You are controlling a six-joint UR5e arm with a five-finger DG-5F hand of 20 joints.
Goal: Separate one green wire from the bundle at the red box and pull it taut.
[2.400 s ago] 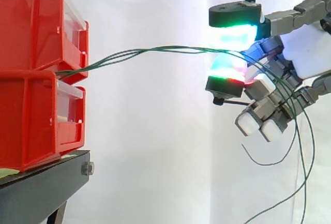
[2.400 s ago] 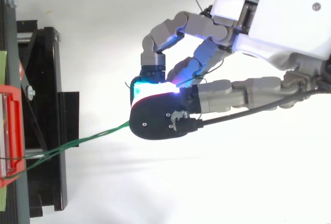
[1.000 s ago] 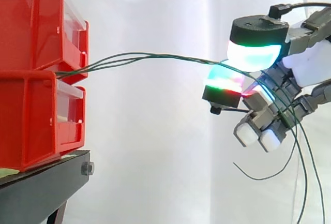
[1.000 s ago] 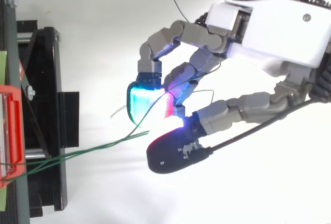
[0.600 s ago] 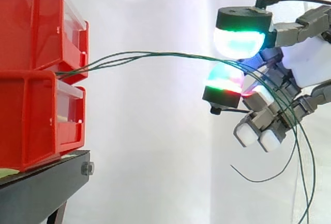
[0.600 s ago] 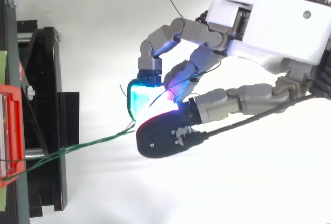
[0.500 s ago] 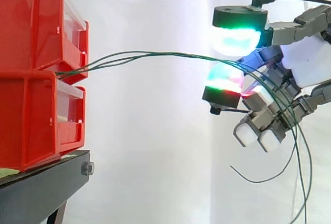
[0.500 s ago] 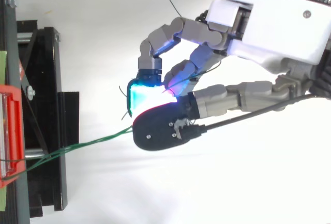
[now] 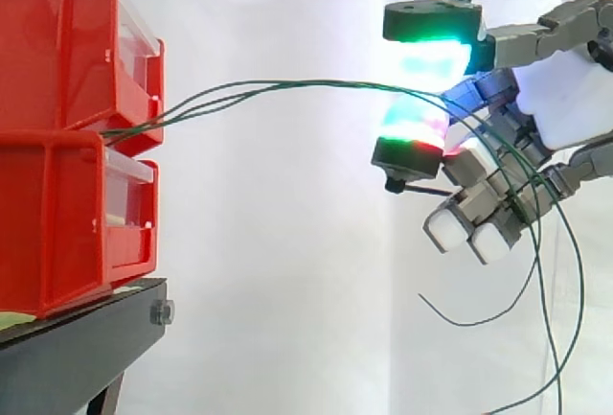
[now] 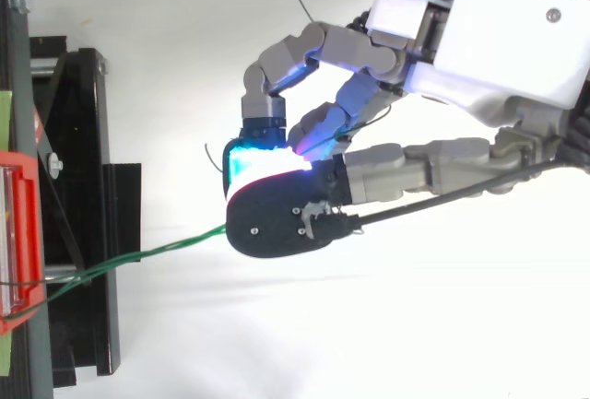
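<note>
A second ago the thumb stood swung away from the fingers. It has since closed back, and in the last half second the gap in the side view has shut: the hand (image 9: 573, 99) now pinches the wires (image 9: 306, 81) between the green-lit thumb pad above and a finger pad below. I cannot tell whether the pads (image 9: 431, 51) hold one strand or the whole bundle. The wires' arc also sits a little higher than it did, and in the top view the thumb has edged slightly nearer the bins (image 9: 48, 214).

The two red bins are stacked on the black stand (image 9: 77, 348). The wires come out of the seam between the upper and lower bin, fan into separate strands just beside them, then merge as they rise in a slack curve away from the bins to the hand. They are not taut. What lies behind the bins' clear fronts cannot be made out.

The hand (image 10: 498, 30) hangs well away from the bins, level with the upper one, its palm on the far side from them and its thumb on top. The other fingers are curled below the pinch. Beyond it, on the side away from the bins, loose strands trail down in loops.
</note>
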